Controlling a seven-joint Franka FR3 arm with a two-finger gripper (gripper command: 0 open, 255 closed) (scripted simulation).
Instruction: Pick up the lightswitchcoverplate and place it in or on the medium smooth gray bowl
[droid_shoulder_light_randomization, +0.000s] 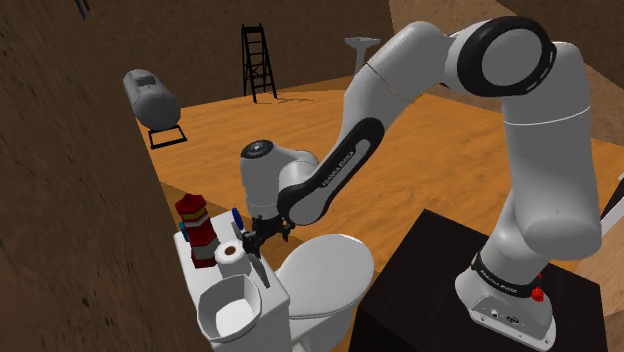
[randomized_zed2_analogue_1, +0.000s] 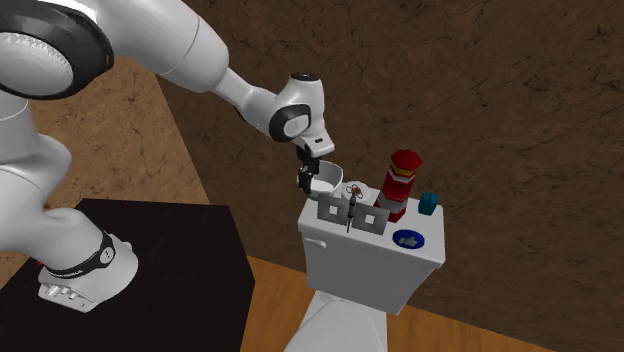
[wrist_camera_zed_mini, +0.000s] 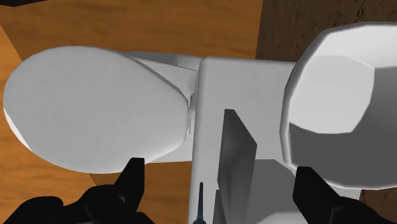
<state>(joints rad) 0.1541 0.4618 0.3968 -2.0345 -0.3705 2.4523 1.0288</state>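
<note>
Shoulder view: behind my stand, looking down; second exterior: facing the toilet tank front; my wrist: close above it.

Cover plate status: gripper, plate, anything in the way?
Gripper open, empty, above the tank. Cover plate stands on the tank, untouched, bowl beside it. Red-and-white lighthouse figure close by the plate.

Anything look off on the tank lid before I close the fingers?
Yes: the light switch cover plate stands upright on its edge near the front of the toilet tank, not flat. The open gripper hangs above it. The bowl beside it sits upright, nothing spilled.
</note>
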